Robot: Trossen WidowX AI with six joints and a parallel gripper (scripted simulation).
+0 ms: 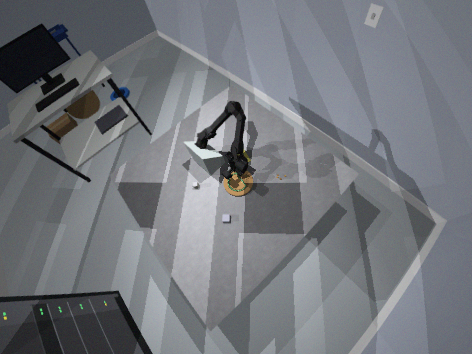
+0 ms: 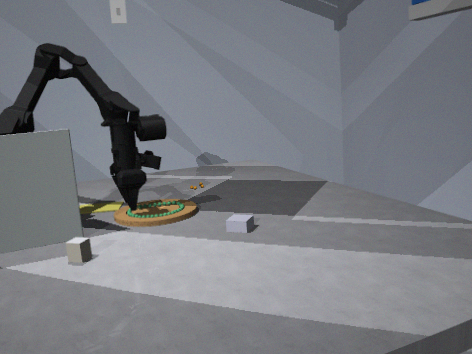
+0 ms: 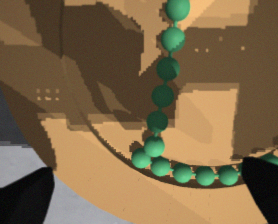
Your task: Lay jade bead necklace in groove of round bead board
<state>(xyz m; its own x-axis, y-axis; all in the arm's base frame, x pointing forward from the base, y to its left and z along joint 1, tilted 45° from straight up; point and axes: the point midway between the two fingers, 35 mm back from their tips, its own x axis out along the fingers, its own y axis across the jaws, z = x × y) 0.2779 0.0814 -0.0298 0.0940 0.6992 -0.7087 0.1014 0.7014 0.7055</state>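
The round wooden bead board (image 1: 246, 191) (image 2: 192, 211) (image 3: 90, 167) lies flat. The jade bead necklace (image 2: 155, 215) (image 3: 182, 173) lies on it as a green loop. In the wrist view, the beads at lower right sit in the curved groove. From a bend at the lower middle, another run goes up across the board's inner face, inside the groove. The groove left of that run shows no beads. My gripper (image 2: 132, 208) (image 3: 148, 170) is open, low over the board's edge, its fingers wide on either side of the bend. The right finger hides some beads.
A pale upright panel (image 1: 205, 152) (image 2: 35, 191) stands beside the arm. A yellow flat piece (image 2: 102, 208) lies behind the board. A lilac block (image 1: 226, 218) (image 2: 240, 224) and a beige block (image 1: 195, 185) (image 2: 79, 250) stand nearby. Small orange bits (image 2: 201, 185) lie beyond the board.
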